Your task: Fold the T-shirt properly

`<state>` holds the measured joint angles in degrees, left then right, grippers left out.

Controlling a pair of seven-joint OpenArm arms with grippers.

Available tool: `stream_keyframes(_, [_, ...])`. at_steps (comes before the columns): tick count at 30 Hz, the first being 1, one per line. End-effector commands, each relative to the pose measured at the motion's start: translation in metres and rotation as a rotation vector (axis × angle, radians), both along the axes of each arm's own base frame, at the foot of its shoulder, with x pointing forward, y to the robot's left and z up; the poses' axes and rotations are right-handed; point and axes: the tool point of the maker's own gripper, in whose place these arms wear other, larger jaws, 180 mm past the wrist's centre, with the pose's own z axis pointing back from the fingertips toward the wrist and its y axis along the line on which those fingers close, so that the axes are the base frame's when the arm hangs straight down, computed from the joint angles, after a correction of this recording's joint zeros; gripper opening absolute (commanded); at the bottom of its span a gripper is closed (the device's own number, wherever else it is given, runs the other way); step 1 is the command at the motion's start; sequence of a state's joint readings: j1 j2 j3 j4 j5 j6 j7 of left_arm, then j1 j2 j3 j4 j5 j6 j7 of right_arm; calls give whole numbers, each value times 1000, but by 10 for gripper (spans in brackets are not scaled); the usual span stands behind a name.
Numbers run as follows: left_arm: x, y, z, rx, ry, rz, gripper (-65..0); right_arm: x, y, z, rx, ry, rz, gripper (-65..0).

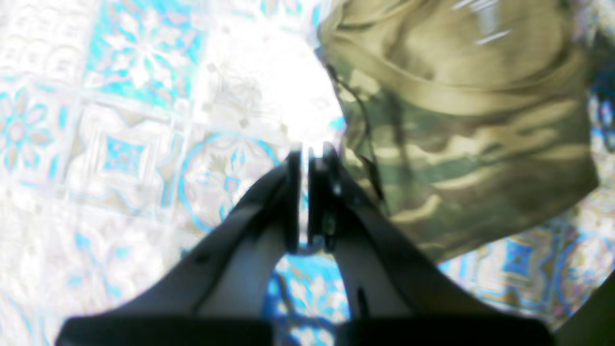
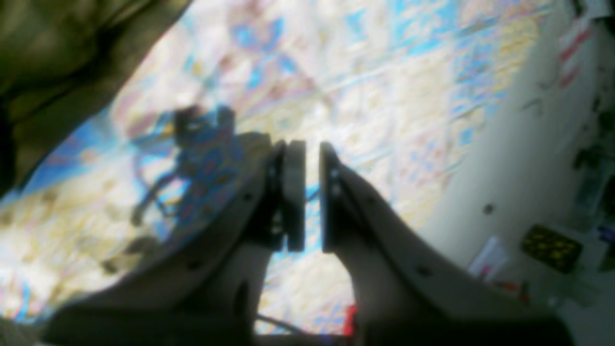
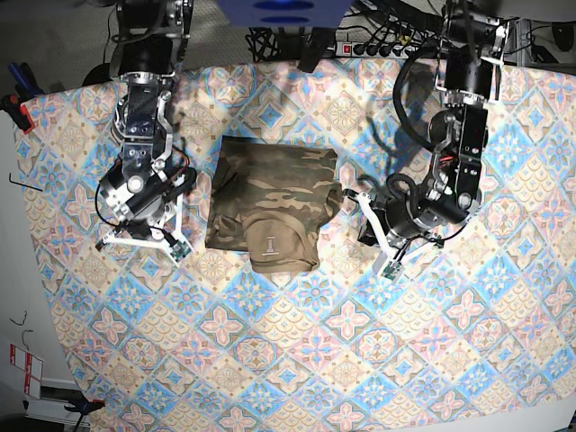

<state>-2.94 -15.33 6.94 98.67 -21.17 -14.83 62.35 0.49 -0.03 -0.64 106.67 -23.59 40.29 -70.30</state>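
Cloth-free, both my claws hang over the counter: the left claw [image 1: 307, 154] is pressed shut on nothing, the right claw [image 2: 312, 149] narrowed to a slit, also empty. Between them lies the T-shirt [image 3: 274, 202], already folded into a compact camouflage packet on the tablecloth [image 3: 360, 342]. I judge folding nearly finished, perhaps only squaring its lumpy lower edge.

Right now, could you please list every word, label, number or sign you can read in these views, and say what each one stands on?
No text can be read in any view.
T-shirt: a small pale label at the neck, its marking too small to read.
White and red tag at the base view's lower left edge: too small to read.
Yellow-and-black item in the right wrist view: blurred, unreadable.
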Motion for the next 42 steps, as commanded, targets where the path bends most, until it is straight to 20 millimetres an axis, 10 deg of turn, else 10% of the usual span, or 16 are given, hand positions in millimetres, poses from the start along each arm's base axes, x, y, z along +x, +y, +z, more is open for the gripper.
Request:
stream_keyframes(1, [2, 6, 14, -12, -47, 18, -650, 4, -11, 12, -21, -38, -25, -605])
stream_keyframes(18, [-65, 68, 7, 41, -274, 240, -650, -75, -18, -30, 112, 40, -186, -605])
stream_keyframes(42, [-159, 64, -25, 74, -239, 237, -650, -197, -58, -66, 141, 146, -349, -605])
